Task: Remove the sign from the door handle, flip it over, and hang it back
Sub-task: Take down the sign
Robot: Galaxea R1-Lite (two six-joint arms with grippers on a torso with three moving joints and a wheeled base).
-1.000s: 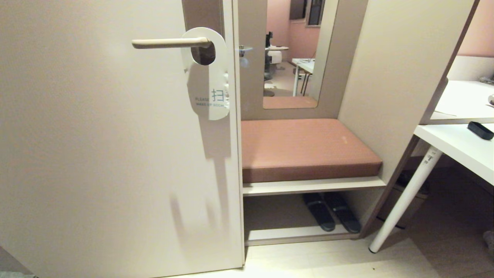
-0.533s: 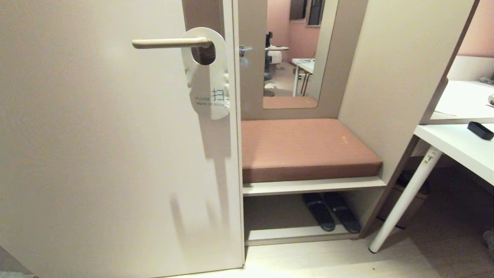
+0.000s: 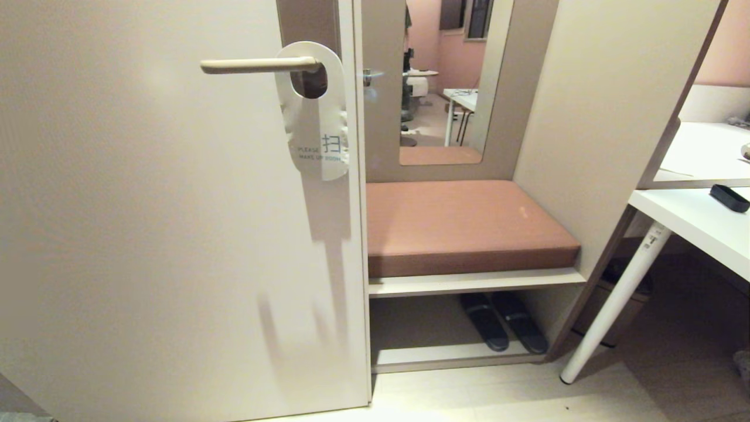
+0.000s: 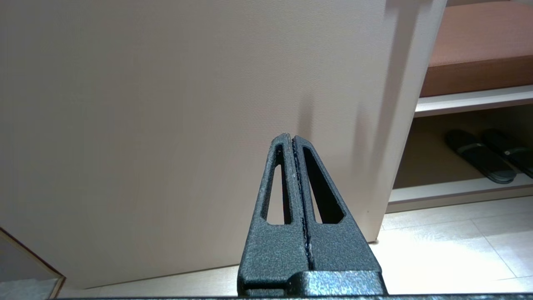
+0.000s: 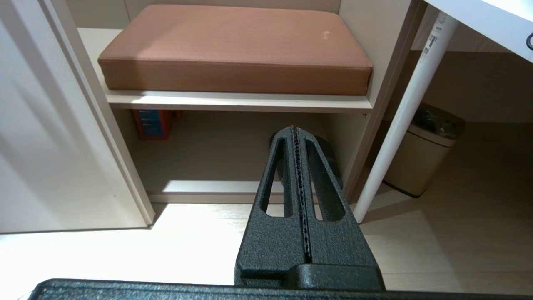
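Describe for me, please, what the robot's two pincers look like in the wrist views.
The left pincer and the right pincer look alike: black with a rough, speckled matte finish. Each has two long fingers tapering to a narrow tip, each finger pierced by an elongated slot, with finely ridged inner edges, on a broader blocky base. No cables or markings show.

We see a brown bench cushion, dark slippers on the shelf beneath, our mirror above, white desk, small bin beside its leg.
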